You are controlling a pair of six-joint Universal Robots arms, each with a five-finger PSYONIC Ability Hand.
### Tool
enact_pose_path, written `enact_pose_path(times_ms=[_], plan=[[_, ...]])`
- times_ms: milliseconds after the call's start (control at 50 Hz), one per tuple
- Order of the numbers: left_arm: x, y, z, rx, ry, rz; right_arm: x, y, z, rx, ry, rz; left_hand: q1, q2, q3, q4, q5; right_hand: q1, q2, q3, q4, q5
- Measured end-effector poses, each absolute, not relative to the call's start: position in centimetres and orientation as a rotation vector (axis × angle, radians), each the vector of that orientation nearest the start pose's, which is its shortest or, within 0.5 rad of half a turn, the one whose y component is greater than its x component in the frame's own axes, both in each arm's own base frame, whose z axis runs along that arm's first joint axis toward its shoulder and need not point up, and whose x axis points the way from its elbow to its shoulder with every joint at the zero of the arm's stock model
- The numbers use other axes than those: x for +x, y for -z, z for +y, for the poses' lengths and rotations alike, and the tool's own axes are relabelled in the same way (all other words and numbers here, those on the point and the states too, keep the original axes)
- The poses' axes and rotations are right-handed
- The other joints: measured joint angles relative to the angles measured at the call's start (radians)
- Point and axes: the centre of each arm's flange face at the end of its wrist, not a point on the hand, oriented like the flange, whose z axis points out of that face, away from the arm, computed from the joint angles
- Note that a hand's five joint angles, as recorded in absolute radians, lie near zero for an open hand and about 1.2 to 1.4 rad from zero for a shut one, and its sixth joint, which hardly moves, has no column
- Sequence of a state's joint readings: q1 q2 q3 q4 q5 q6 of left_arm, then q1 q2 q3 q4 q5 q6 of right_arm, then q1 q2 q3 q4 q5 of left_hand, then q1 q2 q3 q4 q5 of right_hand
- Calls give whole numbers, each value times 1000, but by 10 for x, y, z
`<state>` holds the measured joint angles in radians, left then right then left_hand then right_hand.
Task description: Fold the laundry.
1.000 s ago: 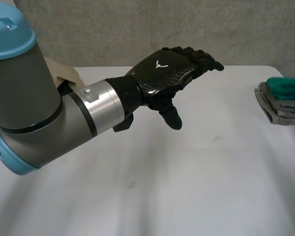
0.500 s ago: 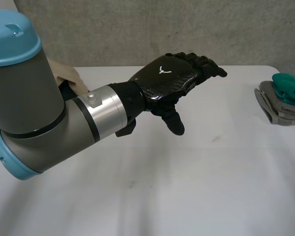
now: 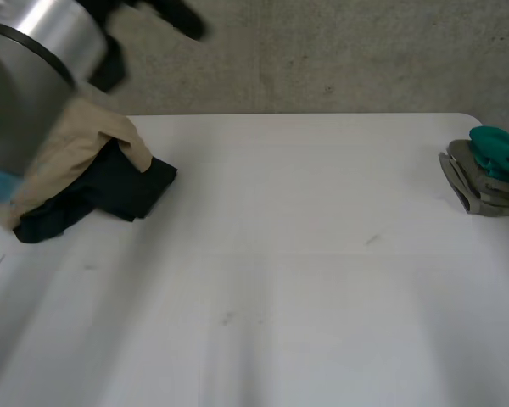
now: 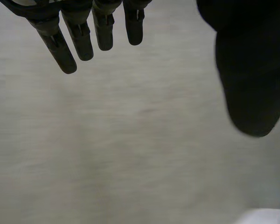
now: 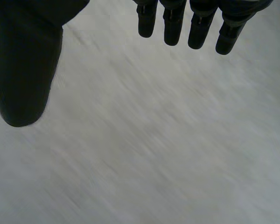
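Laundry heap (image 3: 102, 174) sits at the left of the frame in the head view: a beige cloth (image 3: 85, 153) draped over a dark cloth (image 3: 123, 195), both on the white table (image 3: 305, 280). Heap's long axis runs approx left-right w/ a slight diagonal. Its lower-left end is near the table edge, and the dark cloth's blunt corner points right, toward the table's middle. At the right edge of the frame there's a folded stack (image 3: 479, 191), grey pieces w/ a teal one on top, lying flat, folded edges facing left. It's well apart from the heap, w/ white tabletop between them. Left arm (image 3: 30, 59) is in the upper left corner, in front of the beige cloth's upper-left part, so that bit is hidden. A piece of the left hand (image 3: 182, 21) pokes out dark against the concrete wall (image 3: 339, 59), too smeared there to read. Left wrist view sorts that out: fingers (image 4: 79, 39) straight and a bit spread, thumb (image 4: 249, 70) well off to the side, nothing in the grasp, grey blur behind. Same deal in the right wrist view for the right hand (image 5: 23, 65): fingers (image 5: 196, 28) straight, thumb apart, holding nothing. Beyond its fingertips is a blurry pale surface, can't tell what it is.
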<state>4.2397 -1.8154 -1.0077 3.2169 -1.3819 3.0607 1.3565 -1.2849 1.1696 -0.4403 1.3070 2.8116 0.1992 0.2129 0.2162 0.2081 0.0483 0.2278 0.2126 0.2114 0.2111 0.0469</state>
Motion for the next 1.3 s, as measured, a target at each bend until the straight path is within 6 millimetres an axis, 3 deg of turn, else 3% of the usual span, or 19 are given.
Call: enact_pose_path(times_ms=[60,120,220,240,380,460,480,540,580,660,680,820,900,960,1060,1160,1200,1240,1300], plan=[[-266,-411,-305,-374,-2263,-1508,128,-361,-394,-629,2783,1618,0,0,0,0,0,0,0,0,-1,0],[-241,-395,-334,-364,-2360,-1631,168,-332,-367,-722,2588,1637,0,-1,0,0,0,0,0,0,-1,0],[-214,-347,-378,-476,-2434,-1867,202,-287,-332,-826,2363,1707,0,-4,0,-2,0,0,0,0,-1,0],[-206,-323,-395,-551,-2440,-1965,209,-271,-322,-858,2298,1742,0,-4,0,-2,0,0,0,0,-1,0],[-171,-215,-474,-820,-2515,-2187,215,-211,-296,-989,2113,1916,0,-4,-1,-3,0,0,0,0,-1,0],[-160,-176,-502,-857,-2593,-2175,213,-192,-291,-1039,2062,1977,14,5,7,7,8,0,0,0,-1,0],[-157,-166,-509,-858,-2617,-2165,212,-187,-290,-1052,2050,1993,147,127,110,117,107,0,0,0,-1,0],[-155,-157,-516,-852,-2637,-2153,210,-182,-288,-1065,2035,2014,423,369,341,353,282,0,0,0,-1,0],[-155,-152,-519,-833,-2648,-2139,207,-178,-287,-1071,2025,2033,857,876,850,869,689,0,0,0,-1,0],[-161,-163,-515,-808,-2658,-2107,205,-177,-287,-1070,2024,2041,858,962,937,962,826,0,0,0,-1,0],[-177,-196,-500,-772,-2680,-2018,204,-178,-288,-1066,2032,2042,901,978,955,978,895,0,0,0,-1,0],[-227,-306,-426,-643,-2692,-1684,203,-186,-290,-1051,2073,2033,930,982,965,988,922,0,0,0,-1,0],[-257,-347,-372,-580,-2605,-1519,201,-192,-291,-1035,2102,2035,934,983,970,988,929,0,0,0,-1,0],[-286,-359,-320,-577,-2442,-1444,199,-198,-292,-1014,2135,2040,934,984,971,988,931,0,0,0,-1,0],[-320,-327,-270,-672,-2180,-1504,196,-205,-291,-986,2176,2049,934,985,971,990,942,0,0,0,-1,0],[-364,-247,-221,-865,-1837,-1665,193,-211,-291,-954,2214,2070,865,898,888,902,872,0,0,0,-1,0],[-376,-219,-205,-934,-1731,-1721,191,-212,-292,-944,2223,2080,680,703,699,708,686,0,0,0,-1,0],[-383,-199,-194,-990,-1653,-1768,190,-212,-292,-936,2228,2091,138,227,229,228,208,0,0,0,-1,0],[-385,-189,-187,-1031,-1598,-1822,188,-211,-292,-929,2218,2113,42,58,56,55,36,0,0,0,-1,0]])
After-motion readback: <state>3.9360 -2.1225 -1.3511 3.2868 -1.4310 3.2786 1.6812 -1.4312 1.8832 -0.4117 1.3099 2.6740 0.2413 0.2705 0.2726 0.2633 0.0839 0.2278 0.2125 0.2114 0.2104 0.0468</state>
